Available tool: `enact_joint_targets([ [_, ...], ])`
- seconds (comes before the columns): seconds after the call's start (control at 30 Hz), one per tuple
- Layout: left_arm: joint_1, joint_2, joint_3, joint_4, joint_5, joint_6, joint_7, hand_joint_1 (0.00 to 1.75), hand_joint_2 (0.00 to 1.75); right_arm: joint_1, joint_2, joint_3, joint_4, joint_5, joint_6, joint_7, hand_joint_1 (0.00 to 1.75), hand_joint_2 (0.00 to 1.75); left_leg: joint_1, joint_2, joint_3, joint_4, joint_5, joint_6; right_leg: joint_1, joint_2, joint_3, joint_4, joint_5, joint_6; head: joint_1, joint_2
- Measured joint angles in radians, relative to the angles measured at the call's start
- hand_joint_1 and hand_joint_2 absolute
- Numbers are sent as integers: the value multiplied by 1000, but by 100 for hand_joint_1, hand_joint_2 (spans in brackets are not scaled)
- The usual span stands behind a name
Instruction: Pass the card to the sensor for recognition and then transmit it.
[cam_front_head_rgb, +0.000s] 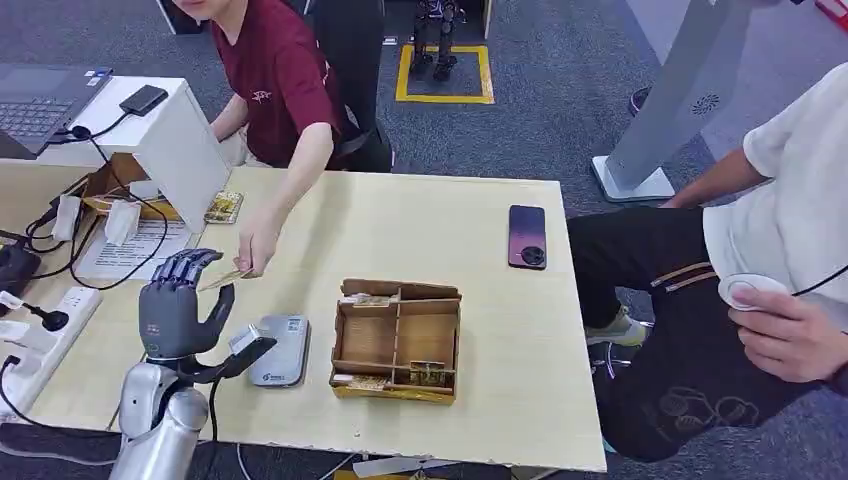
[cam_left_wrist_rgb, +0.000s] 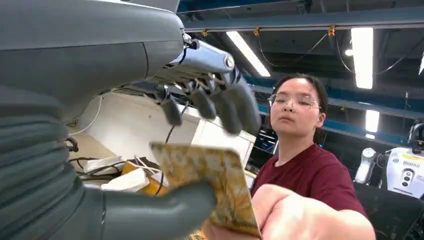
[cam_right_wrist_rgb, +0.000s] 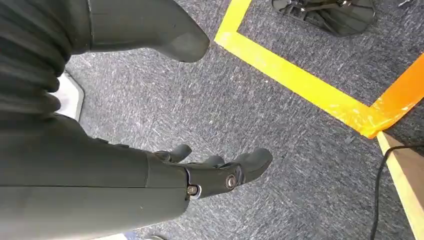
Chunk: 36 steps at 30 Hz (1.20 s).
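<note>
Above the table (cam_front_head_rgb: 480, 230), left hand (cam_front_head_rgb: 178, 305) spread — person's hand (cam_front_head_rgb: 258, 243) pinches card (cam_front_head_rgb: 226, 277); right hand (cam_right_wrist_rgb: 215, 170) empty.

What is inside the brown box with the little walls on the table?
The brown box has compartments. Patterned gold cards lie in its front compartments and one at the back edge; the large middle compartments look empty. Anything tucked under those cards is covered.

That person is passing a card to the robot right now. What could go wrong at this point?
1. The card sits between the left robot hand and the person's hand; its fingers are spread, not closed, so it may drop if released early.
2. The card reader and the divided box lie close together, so a swing toward the reader might knock the box.
</note>
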Motion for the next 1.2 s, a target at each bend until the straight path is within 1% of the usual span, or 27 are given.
enact_joint_targets([
  [0.13, 0, 5, -6, 4, 4, 0, 0, 175, 175, 0, 0, 0, 0, 0, 0, 0, 0, 175, 0, 0, 0, 0, 0, 0, 0, 0, 0, 0, 0, 0, 0, 0],
  [0.27, 0, 5, -7, 4, 33, 0, -9, 175, 175, 0, 0, -5, 0, 2, -2, 0, 0, 175, 0, 0, 0, 0, 0, 0, 0, 0, 0, 0, 0, 0, 0, 0],
  [0.77, 4, 16, -9, 4, 30, 0, -21, 175, 175, 0, 0, -22, 0, 13, -3, 0, 0, 175, 0, 0, 0, 0, 0, 0, 0, 0, 0, 0, 0, 0, 0, 0],
  [0.83, 4, 19, -19, 5, 64, 0, -17, 175, 175, 0, 0, -23, 0, 16, -3, 0, 0, 175, 0, 0, 0, 0, 0, 0, 0, 0, 0, 0, 0, 0, 0, 0],
  [0.9, 4, 29, -43, 6, 139, -9, 13, 175, 175, 0, 0, -25, 0, 21, -3, 0, 0, 175, 0, 0, 0, 0, 0, 0, 0, 0, 0, 0, 0, 0, 0, 0],
  [0.93, 3, 33, -61, 7, 190, -31, 34, 175, 175, 0, 0, -26, 0, 21, -3, 0, 0, 175, 0, 0, 0, 0, 0, 0, 0, 0, 0, 0, 0, 0, 0, 0],
  [0.97, 2, 39, -76, 7, 243, -68, 61, 175, 175, 0, 0, -29, 0, 21, -3, 0, 0, 175, 0, 0, 0, 0, 0, 0, 0, 0, 0, 0, 0, 0, 0, 0],
  [1.0, 0, 48, -99, 7, 321, -153, 99, 175, 175, 0, 0, -35, 0, 21, -5, 0, 0, 175, 0, 0, 0, 0, 0, 0, 0, 0, 0, 0, 0, 0, 0, 0],
  [1.03, -3, 55, -120, 7, 404, -264, 141, 175, 175, 0, 0, -41, 0, 20, -6, -2, 0, 175, 0, 0, 0, 0, 0, 0, 0, 0, 0, 0, 0, 0, 0, 0],
  [1.07, -4, 63, -135, 7, 466, -347, 163, 175, 175, 0, 0, -45, 0, 19, -8, -3, 0, 175, 0, 0, 0, 0, 0, 0, 0, 0, 0, 0, 0, 0, 0, 0],
  [1.1, -4, 71, -150, 7, 511, -406, 173, 175, 175, 1, 0, -48, -1, 17, -10, -3, 0, 175, 0, 0, 0, 0, 0, 0, 0, 0, 0, 0, 0, 0, 0, 0],
  [1.13, -5, 77, -163, 7, 526, -424, 177, 175, 175, 3, 0, -50, 0, 17, -11, -4, 0, 175, 0, 0, 0, 0, 0, 0, 0, 1, 0, 0, 0, 0, 0, 0],
  [1.2, -7, 87, -178, 7, 537, -436, 180, 175, 175, 5, 0, -54, 0, 14, -14, -4, 0, 175, 0, 0, 0, 0, 0, 0, 0, 1, 0, 0, 0, 0, 0, 0],
])
